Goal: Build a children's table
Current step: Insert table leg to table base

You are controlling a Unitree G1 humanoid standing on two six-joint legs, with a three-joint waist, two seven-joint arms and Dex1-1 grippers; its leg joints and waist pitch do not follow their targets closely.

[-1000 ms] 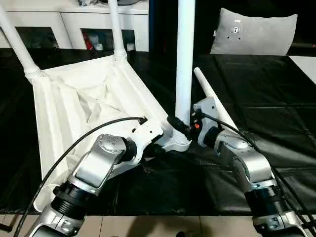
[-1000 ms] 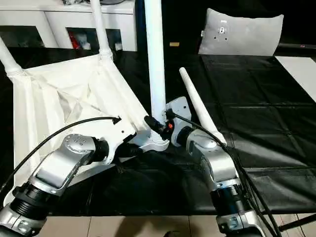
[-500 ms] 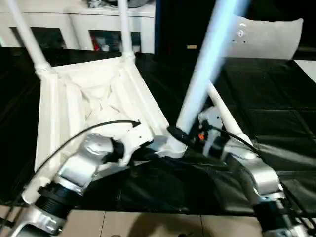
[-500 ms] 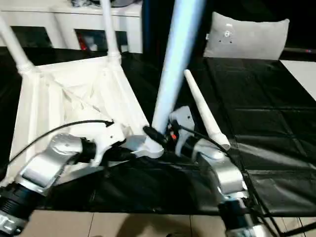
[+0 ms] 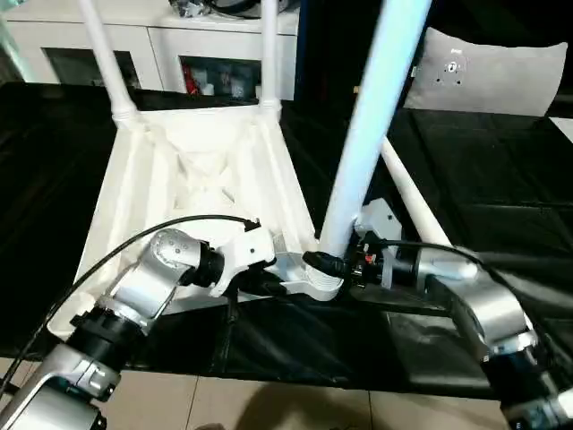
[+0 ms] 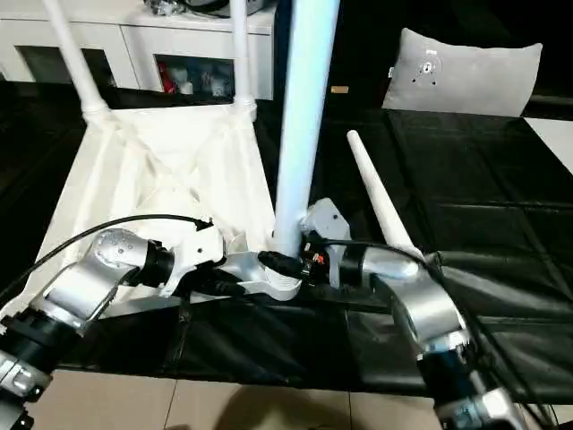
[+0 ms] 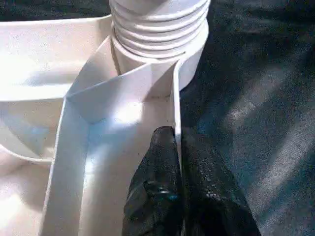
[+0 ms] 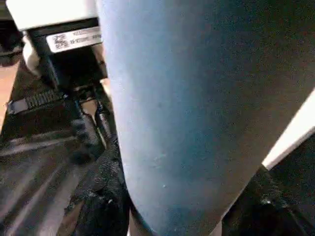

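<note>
The white table top [image 5: 197, 179] lies underside up on the black mat. Two legs [image 5: 106, 63] [image 5: 268, 54] stand in its far corner sockets. A third leg [image 5: 363, 152] rises from the near right socket [image 5: 315, 287], leaning right. My right gripper [image 5: 333, 264] is shut on that leg just above the socket, with the leg [image 8: 197, 123] between its fingers [image 8: 98, 201]. My left gripper [image 7: 178, 142] is shut on the thin rim wall of the table top [image 7: 74, 162] beside the same socket. A fourth leg [image 5: 414, 195] lies loose on the mat behind my right wrist.
A white cabinet [image 5: 197, 40] runs along the back and a grey cushion [image 5: 492, 76] leans at the back right. The black mat [image 5: 501, 179] reaches nearly to the tiled floor [image 5: 269, 408] in front. Cables [image 5: 116, 260] loop over my forearms.
The whole picture has shifted, so the camera moved. The held leg now leans further right. Both grippers keep their holds.
</note>
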